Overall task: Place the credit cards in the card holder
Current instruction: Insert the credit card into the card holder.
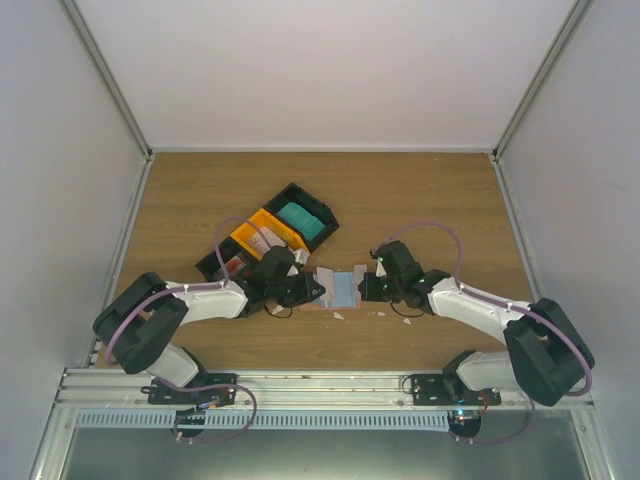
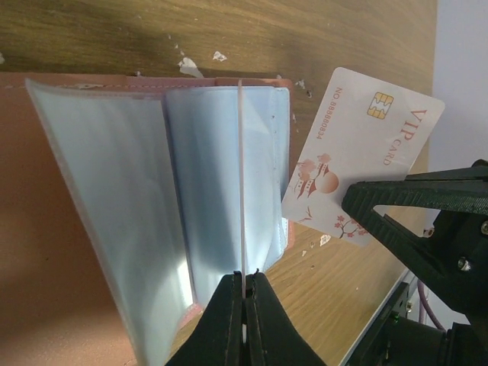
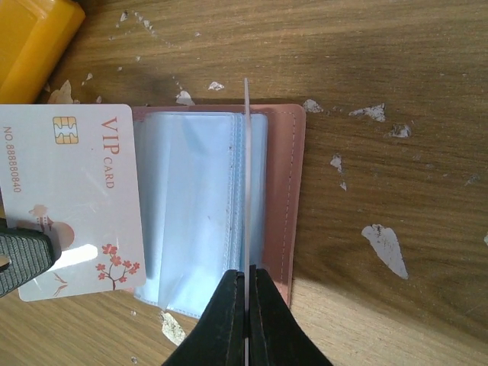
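The card holder [image 1: 342,291] lies open at the table's centre, salmon cover down [image 3: 293,175], with its light-blue plastic sleeves [image 2: 114,191] fanned up. My left gripper [image 1: 312,290] is shut on a white VIP credit card. That card is edge-on in the left wrist view [image 2: 241,175] and face-on in the right wrist view [image 3: 76,198], over the holder's left side. My right gripper [image 1: 364,287] is shut on a second white VIP card. It is edge-on in its own view [image 3: 246,175], over the sleeves, and face-on in the left wrist view [image 2: 362,152].
A black-and-orange compartment tray [image 1: 270,235] stands just behind the left gripper, with a teal item [image 1: 300,218] in its far cell. Its yellow corner [image 3: 30,38] shows in the right wrist view. White paper scraps [image 3: 385,248] lie scattered on the wood around the holder.
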{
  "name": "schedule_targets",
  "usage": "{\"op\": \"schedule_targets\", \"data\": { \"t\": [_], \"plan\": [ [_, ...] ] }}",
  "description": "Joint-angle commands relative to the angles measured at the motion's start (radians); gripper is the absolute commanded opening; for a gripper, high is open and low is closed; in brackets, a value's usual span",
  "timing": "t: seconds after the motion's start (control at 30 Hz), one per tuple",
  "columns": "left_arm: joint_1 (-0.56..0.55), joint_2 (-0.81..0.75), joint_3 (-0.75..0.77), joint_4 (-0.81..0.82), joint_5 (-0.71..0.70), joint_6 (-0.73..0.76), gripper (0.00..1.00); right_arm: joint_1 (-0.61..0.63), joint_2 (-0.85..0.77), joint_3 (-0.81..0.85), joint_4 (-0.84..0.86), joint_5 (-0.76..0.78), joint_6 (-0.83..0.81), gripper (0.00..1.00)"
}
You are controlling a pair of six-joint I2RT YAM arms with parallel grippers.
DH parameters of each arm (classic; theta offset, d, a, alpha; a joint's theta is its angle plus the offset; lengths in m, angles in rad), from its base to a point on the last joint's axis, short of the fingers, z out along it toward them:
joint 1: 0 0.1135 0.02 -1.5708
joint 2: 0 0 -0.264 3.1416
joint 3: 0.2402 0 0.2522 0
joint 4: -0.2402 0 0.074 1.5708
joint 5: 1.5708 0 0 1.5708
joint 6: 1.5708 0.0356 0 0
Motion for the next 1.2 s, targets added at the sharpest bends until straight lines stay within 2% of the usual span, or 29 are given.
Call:
{"op": "schedule_targets", "data": {
  "t": [0.0,0.27,0.8,1.17],
  "plan": [
    [-0.013,0.005,-0.004,0.007,-0.026,-0.017,0.00,0.008,0.006,-0.007,-0.018,0.026,0.014,0.01],
    [-0.043,0.103,0.037,0.024,-0.016,-0.017,0.00,0.009,-0.002,-0.037,-0.016,0.030,0.030,0.01],
    [-0.065,0.195,0.061,0.053,-0.023,-0.026,0.00,0.008,-0.019,-0.076,-0.001,0.028,0.041,0.01],
    [-0.094,0.252,0.118,0.010,-0.022,0.048,0.06,0.008,-0.018,-0.082,0.003,0.028,0.042,0.01]
  ]
}}
